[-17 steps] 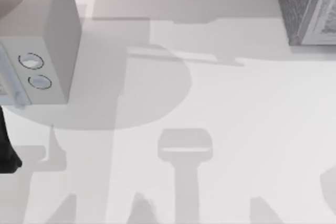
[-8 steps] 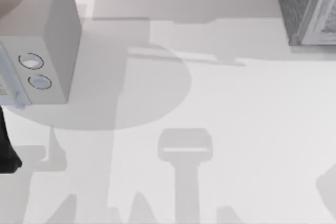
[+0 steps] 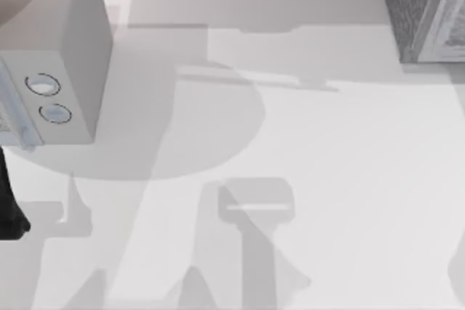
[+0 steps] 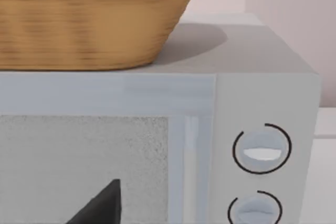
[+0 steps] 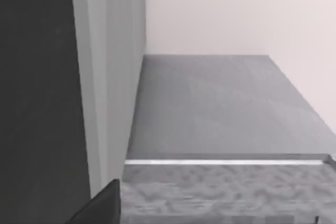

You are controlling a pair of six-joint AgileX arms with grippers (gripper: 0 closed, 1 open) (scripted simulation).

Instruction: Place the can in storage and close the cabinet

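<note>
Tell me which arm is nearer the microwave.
Left. The left arm sits just in front of the microwave at the table's left; the right wrist view faces the grey cabinet instead.

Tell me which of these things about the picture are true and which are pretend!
1. A woven basket sits on top of the microwave. True.
2. The microwave has four round knobs. False: two knobs show, one above the other.
3. The microwave stands at the table's left side in the top view. True.
4. A grey cabinet is at the table's far right corner. True.
5. A red ball lies in the middle of the table. False: only shadows lie there.
</note>
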